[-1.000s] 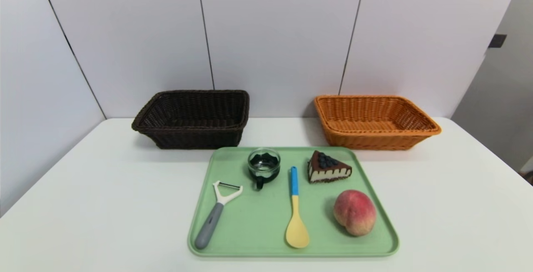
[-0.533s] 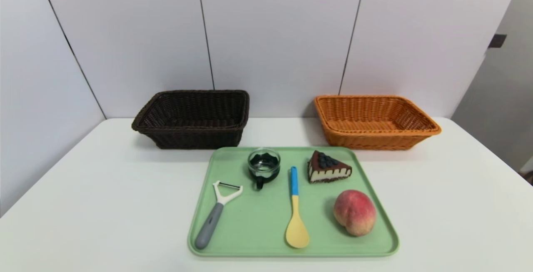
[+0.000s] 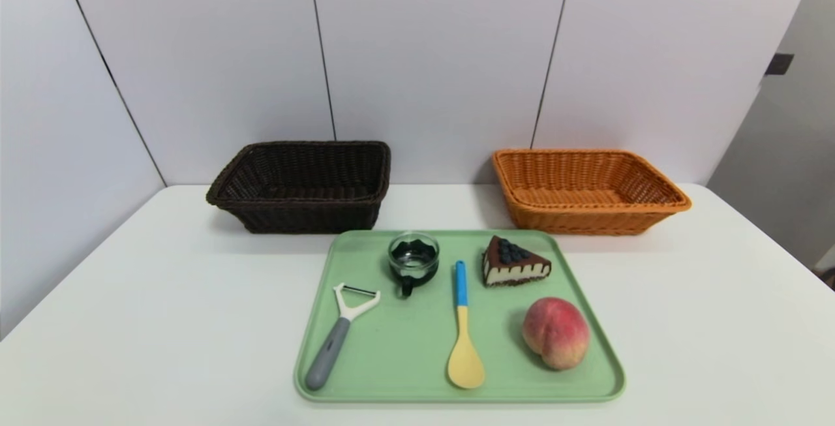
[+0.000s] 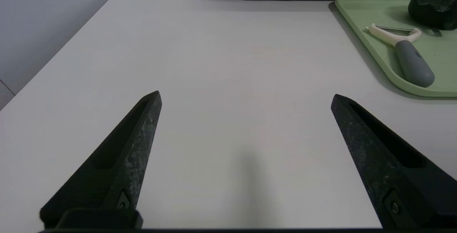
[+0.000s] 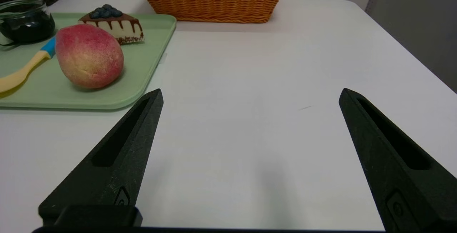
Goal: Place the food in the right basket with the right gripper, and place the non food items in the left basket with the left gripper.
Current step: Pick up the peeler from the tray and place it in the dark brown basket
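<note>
Nearest the robot, both arms sit low over the bare white table [image 3: 150, 321] and are out of the head view. The left gripper [image 4: 246, 97] points forward over the table to the left of the tray, its two pointed black fingers [image 4: 142, 126] spread wide apart with nothing between them. The right gripper [image 5: 250, 95] points forward over the table to the right of the tray, its fingers [image 5: 142, 126] likewise wide apart and holding nothing. Just ahead, in the middle of the table, lies a pale green tray [image 3: 404, 348] carrying all five items. At its near edge, the grey handle of the peeler [image 3: 339, 334] lies on the left with its white Y-shaped head pointing away, the yellow bowl of the spoon [image 3: 464, 334] lies in the middle with its blue handle pointing away, and the peach [image 3: 556, 333] sits on the right, well apart from the spoon. Farther back on the tray, the small glass cup [image 3: 413, 259] in its black holder stands upright between the peeler's head and the spoon's handle, and the cake wedge [image 3: 514, 263] with dark berries on top rests just behind the peach. Beyond the tray, near the wall, the dark brown basket [image 3: 303, 184] stands on the left and the orange basket [image 3: 587, 191] on the right, well apart, both with nothing inside them.
</note>
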